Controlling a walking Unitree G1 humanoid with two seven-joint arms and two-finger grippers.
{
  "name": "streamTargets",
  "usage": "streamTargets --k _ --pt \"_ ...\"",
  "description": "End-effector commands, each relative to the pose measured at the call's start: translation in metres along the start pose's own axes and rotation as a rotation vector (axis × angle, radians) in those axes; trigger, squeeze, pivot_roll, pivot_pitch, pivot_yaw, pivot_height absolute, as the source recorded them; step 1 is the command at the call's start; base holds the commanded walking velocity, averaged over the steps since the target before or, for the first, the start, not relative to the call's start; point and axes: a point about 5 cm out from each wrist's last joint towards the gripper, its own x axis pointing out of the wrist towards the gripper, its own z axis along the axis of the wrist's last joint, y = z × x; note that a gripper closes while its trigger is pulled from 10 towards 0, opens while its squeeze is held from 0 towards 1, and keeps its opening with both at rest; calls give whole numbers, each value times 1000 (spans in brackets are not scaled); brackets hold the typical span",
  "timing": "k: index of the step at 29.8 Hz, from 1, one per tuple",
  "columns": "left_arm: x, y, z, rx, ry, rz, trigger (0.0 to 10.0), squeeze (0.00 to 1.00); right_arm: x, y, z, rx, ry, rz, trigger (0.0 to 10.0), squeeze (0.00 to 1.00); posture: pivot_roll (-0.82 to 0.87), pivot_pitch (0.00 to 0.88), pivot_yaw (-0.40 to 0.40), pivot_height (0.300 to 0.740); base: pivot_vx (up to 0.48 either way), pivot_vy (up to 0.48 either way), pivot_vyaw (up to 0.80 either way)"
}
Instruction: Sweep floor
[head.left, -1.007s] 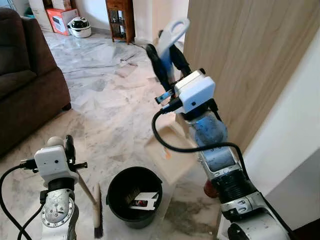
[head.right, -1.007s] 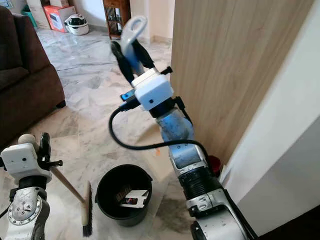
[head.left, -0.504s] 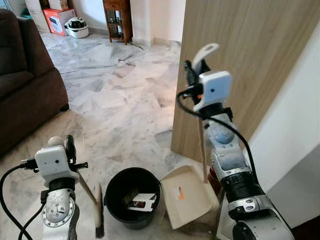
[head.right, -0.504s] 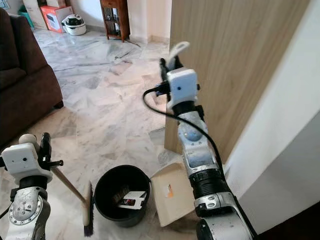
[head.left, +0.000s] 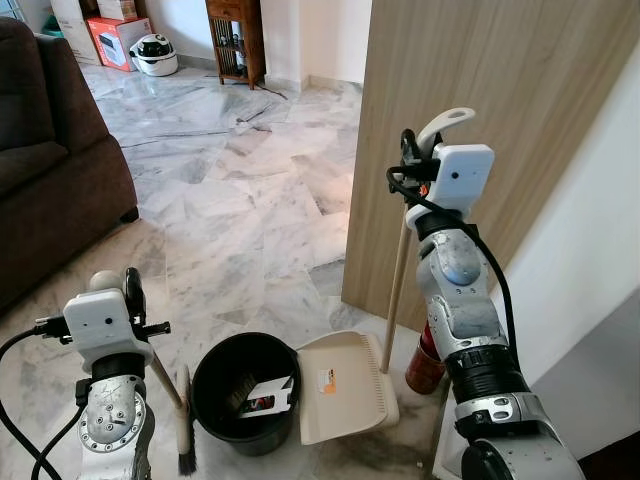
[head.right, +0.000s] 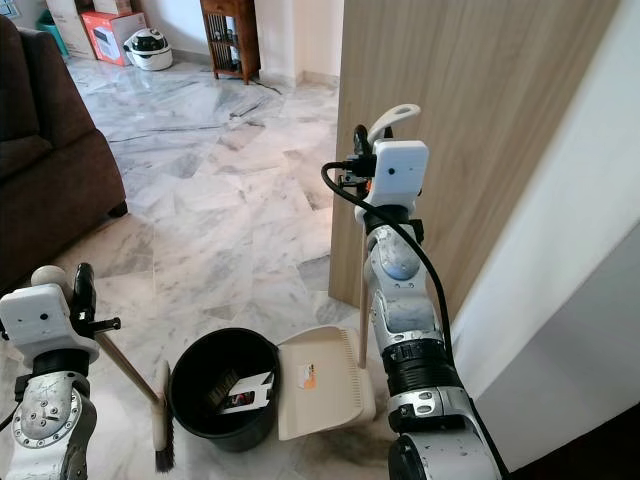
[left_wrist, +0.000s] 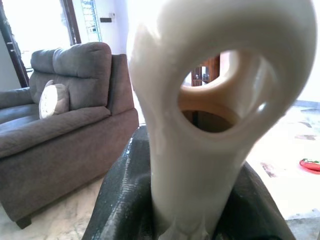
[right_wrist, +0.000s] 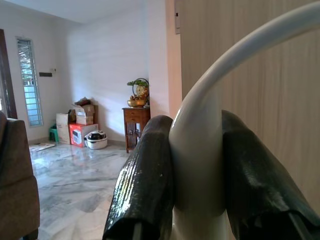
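My right gripper (head.left: 411, 152) is shut on the cream looped top (right_wrist: 200, 150) of a long-handled dustpan, close to the wooden panel. The wooden pole (head.left: 393, 290) stands nearly upright, and the cream pan (head.left: 345, 385) rests on the marble floor against a black bucket (head.left: 235, 432) that holds paper scraps. My left gripper (head.left: 131, 293) is shut on the cream looped end (left_wrist: 200, 100) of a broom handle at lower left. The broom's dark bristle head (head.left: 184, 425) sits on the floor to the left of the bucket.
A tall wooden panel (head.left: 490, 110) and a white wall stand close on the right, with a red object (head.left: 425, 368) at their foot. A dark sofa (head.left: 50, 180) lies to the left. Boxes (head.left: 110, 35) and a small wooden cabinet (head.left: 240, 35) sit far back.
My right arm has swung the dustpan down from raised and tilted beyond the bucket to upright with its pan on the floor beside it. The broom stayed put.
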Motion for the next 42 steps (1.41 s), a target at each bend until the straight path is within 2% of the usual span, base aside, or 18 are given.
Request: streamTargets --k 1,10,17,26,35,42 --pt "6 -6 12 -36 -58 -7 10000 0 3 3 9 86 -33 -29 10000 0 121 13 19 740 0 0 0" --pt "3 -13 10 -53 -49 -22 10000 0 3 -9 10 -1 -75 -101 10000 0 119 11 18 740 0 0 0" --pt "2 -15 10 -60 -47 -29 10000 0 0 -10 4 -5 -71 -98 10000 0 119 6 17 740 0 0 0" --pt "3 -18 10 -70 -50 -39 10000 0 -5 -13 4 -48 -150 -87 10000 0 119 0 19 740 0 0 0" --pt "3 -19 10 -74 -54 -47 10000 0 -6 -20 5 -88 -172 -114 10000 0 118 0 20 740 0 0 0" --pt "3 -19 11 -74 -55 -48 10000 0 -6 -22 7 -165 -202 -102 10000 0 120 0 21 740 0 0 0"
